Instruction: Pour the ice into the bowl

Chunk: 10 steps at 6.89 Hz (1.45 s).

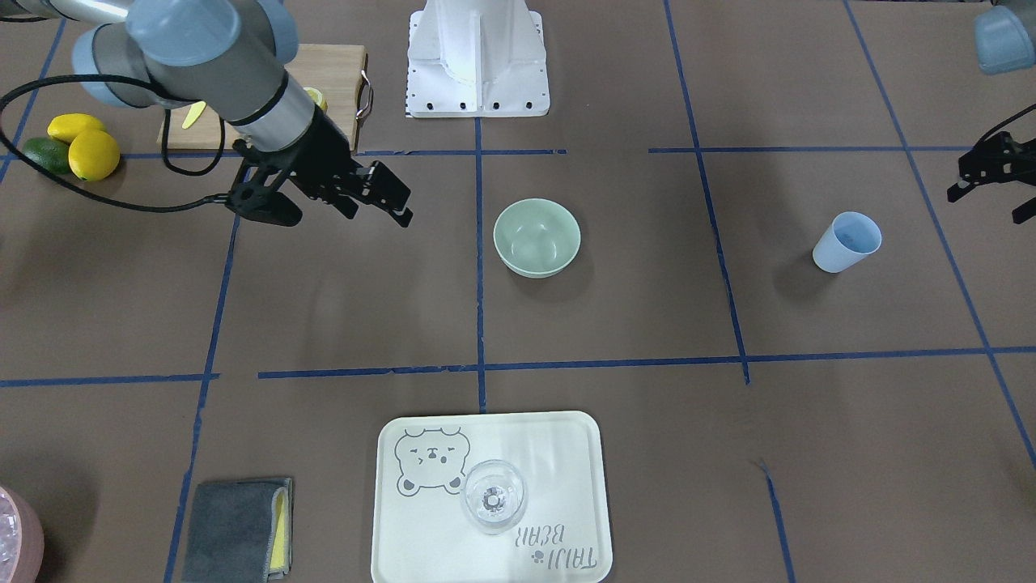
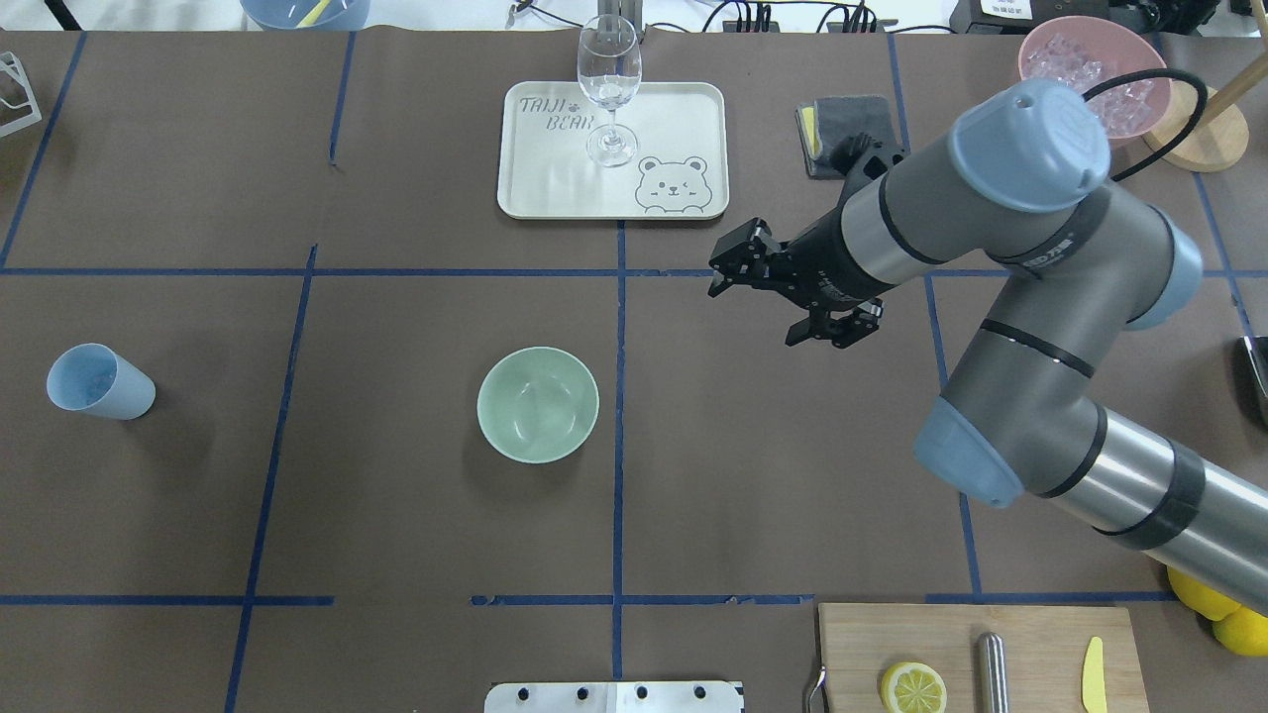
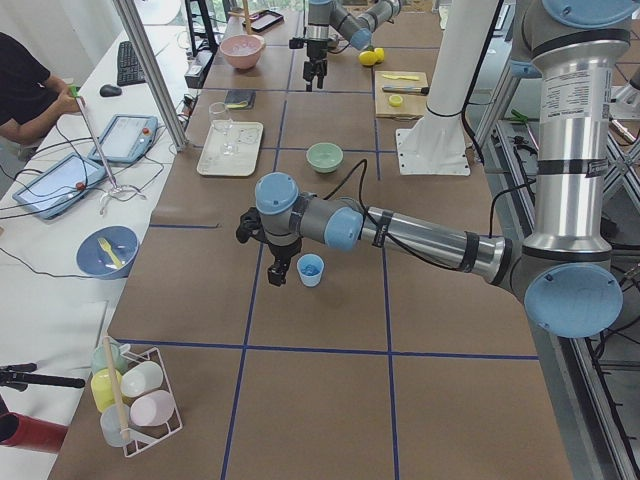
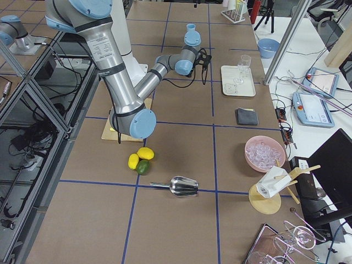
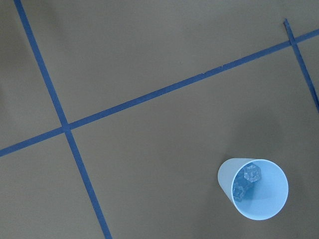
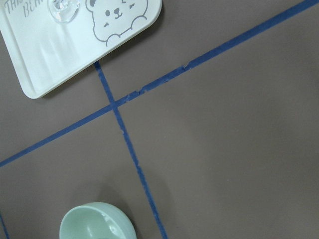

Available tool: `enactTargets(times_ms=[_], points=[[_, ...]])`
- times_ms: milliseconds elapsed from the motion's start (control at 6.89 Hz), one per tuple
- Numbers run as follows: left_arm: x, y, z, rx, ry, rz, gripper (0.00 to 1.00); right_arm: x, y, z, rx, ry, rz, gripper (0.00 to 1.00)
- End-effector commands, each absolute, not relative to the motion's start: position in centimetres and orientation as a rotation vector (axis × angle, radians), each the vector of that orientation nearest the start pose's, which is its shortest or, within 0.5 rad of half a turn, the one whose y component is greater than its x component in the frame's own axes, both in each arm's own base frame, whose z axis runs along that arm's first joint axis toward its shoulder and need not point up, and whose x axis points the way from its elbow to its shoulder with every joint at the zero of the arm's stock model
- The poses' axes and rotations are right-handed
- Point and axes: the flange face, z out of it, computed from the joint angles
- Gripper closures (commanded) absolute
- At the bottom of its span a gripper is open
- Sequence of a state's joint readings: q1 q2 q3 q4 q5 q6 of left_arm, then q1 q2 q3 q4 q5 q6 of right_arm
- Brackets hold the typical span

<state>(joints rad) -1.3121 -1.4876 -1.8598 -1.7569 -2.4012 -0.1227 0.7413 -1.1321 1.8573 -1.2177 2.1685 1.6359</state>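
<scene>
The pale mint-green bowl [image 1: 537,237] [image 2: 538,403] stands empty near the table's middle. The ice [image 5: 246,179], a few clear cubes, lies in the bottom of a light blue cup [image 5: 254,189] [image 1: 846,241] [image 2: 99,381] that stands upright far to the robot's left. My left gripper [image 1: 986,204] hovers open beside the cup, apart from it, with nothing between its fingers. My right gripper [image 2: 753,312] [image 1: 340,217] hangs open and empty above the table between the bowl and the tray, pointing mostly down.
A white bear-print tray [image 2: 555,188] with a wine glass [image 2: 607,94] sits at the far edge. A grey cloth [image 2: 842,129] and a pink container of ice [image 2: 1090,69] lie far right. A cutting board [image 2: 1030,634] with a lemon slice is near right.
</scene>
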Motion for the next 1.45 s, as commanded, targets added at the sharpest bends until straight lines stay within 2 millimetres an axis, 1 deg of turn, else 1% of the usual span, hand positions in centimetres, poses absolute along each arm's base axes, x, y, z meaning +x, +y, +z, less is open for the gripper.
enactTargets(times_ms=[0, 145, 290, 435, 581, 726, 871, 1016, 1161, 1306], points=[[8.2, -40.5, 55.0, 0.324, 0.920, 0.177, 0.00, -37.0, -46.8, 25.6, -0.137, -1.149, 0.377, 0.00], [10.9, -38.1, 55.7, 0.316, 0.921, 0.080, 0.00, -37.1, -46.9, 25.8, -0.134, -1.144, 0.383, 0.00], [14.2, -37.4, 55.6, 0.321, 0.896, 0.092, 0.00, -37.1, -46.9, 26.3, -0.134, -1.136, 0.385, 0.00], [15.3, -36.9, 55.1, 0.321, 0.899, 0.098, 0.00, -37.0, -46.8, 26.6, -0.135, -1.133, 0.387, 0.00], [14.8, -35.8, 53.7, 0.320, 0.962, -0.006, 0.00, -37.0, -46.8, 26.8, -0.135, -1.130, 0.389, 0.00], [14.6, -33.4, 54.2, 0.401, 0.991, -0.029, 0.00, -36.9, -46.8, 26.9, -0.136, -1.129, 0.390, 0.00], [15.5, -32.9, 55.0, 0.459, 0.928, -0.042, 0.00, -36.9, -46.7, 27.0, -0.136, -1.129, 0.392, 0.00], [17.6, -32.6, 55.5, 0.525, 0.853, -0.031, 0.00, -36.9, -46.8, 27.1, -0.128, -1.124, 0.398, 0.00], [18.3, -32.3, 55.9, 0.520, 0.843, -0.028, 0.00, -36.9, -46.8, 27.3, -0.131, -1.120, 0.400, 0.00], [18.1, -31.8, 56.7, 0.533, 0.807, -0.046, 0.00, -37.0, -46.7, 27.4, -0.130, -1.119, 0.399, 0.00]])
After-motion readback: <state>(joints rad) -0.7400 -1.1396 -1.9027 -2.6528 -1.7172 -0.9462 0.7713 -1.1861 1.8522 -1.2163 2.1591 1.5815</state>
